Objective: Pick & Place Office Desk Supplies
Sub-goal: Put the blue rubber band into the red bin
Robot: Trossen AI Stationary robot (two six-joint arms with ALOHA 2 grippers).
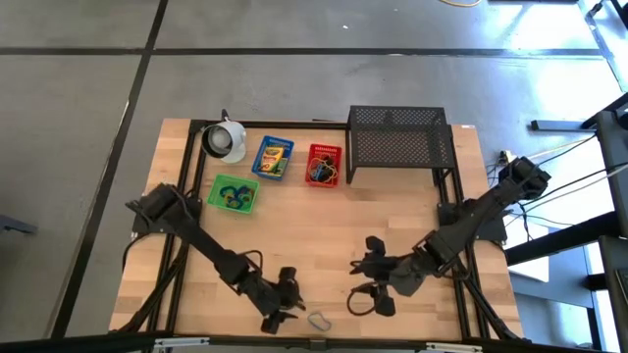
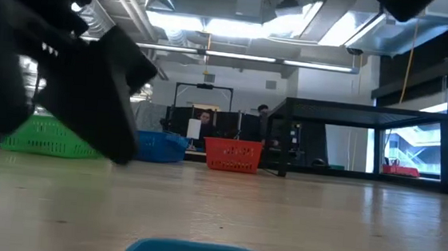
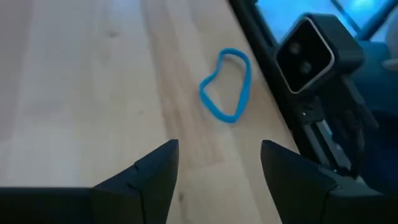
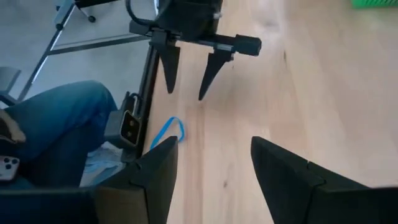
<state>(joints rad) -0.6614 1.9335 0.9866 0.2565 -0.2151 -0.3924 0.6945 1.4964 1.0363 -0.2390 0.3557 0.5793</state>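
Note:
A blue rubber-band loop (image 3: 225,84) lies flat on the wooden table close to its near edge; it also shows in the high view (image 1: 319,320) and the right wrist view (image 4: 168,134). My left gripper (image 3: 217,149) is open just short of the loop, slanting down toward it, with nothing between its fingers. In the high view my left gripper (image 1: 289,311) stands just left of the loop. My right gripper (image 1: 365,298) hovers open and empty to the loop's right, above the table, its fingers (image 4: 155,171) aimed toward the loop and the left gripper.
Green (image 1: 234,193), blue (image 1: 273,157) and red (image 1: 324,165) baskets with supplies stand at the far side, beside a white cup (image 1: 226,139) and a black mesh rack (image 1: 400,137). A camera (image 3: 311,53) sits on the table's near edge. A person's leg (image 4: 56,130) shows beyond that edge.

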